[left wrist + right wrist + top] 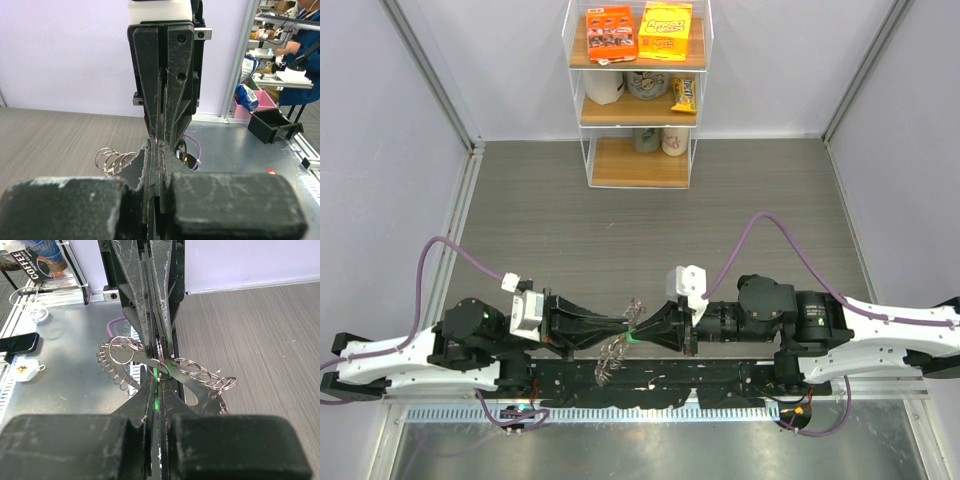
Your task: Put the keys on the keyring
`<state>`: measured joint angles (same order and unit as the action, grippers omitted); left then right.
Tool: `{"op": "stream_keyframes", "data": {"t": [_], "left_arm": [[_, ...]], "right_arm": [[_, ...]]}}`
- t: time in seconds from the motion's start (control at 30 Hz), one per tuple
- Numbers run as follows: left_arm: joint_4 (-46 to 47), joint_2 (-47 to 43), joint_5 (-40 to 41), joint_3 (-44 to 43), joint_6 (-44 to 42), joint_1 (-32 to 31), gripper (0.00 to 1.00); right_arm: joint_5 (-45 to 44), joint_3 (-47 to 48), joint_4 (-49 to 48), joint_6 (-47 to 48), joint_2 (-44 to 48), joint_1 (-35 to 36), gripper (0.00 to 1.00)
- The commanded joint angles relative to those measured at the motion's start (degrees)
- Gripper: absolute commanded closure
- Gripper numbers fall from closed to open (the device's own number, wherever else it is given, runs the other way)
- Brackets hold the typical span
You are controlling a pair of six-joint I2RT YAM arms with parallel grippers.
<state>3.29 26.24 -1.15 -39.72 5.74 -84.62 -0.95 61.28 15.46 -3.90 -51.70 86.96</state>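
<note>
The keyring (612, 352) is a flat toothed metal ring hung with many small silvery split rings, held on edge between the two arms. My left gripper (623, 328) is shut on its rim; its rings show in the left wrist view (112, 160). My right gripper (643, 334) is shut on the green key (633, 337) and meets the left gripper tip to tip. In the right wrist view the green key (156, 389) shows as a thin strip between my fingers, its tip at the keyring (200, 374), where the left gripper (159, 342) pinches it. The black-headed key is out of view.
A white wire shelf (640, 160) with snack boxes and cups stands at the back middle. A black rail (650, 378) runs along the near edge under the grippers. A phone (17, 342) and a black bin (272, 125) lie on the table.
</note>
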Motion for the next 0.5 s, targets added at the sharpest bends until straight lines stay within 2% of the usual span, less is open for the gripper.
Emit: {"op": "stream_keyframes", "data": {"t": [0.0,0.47], "left_arm": [[11.3,-0.8,-0.9,-0.1,0.2,-0.2,1.0],[16.8,0.6,-2.4,0.4,0.1,-0.2,1.0]], "right_arm": [[-0.2,-0.7,-4.8,1.9,1.8,0.7,0.94],[0.1,-2.4,-7.3,3.7,1.8,0.9,0.94]]}}
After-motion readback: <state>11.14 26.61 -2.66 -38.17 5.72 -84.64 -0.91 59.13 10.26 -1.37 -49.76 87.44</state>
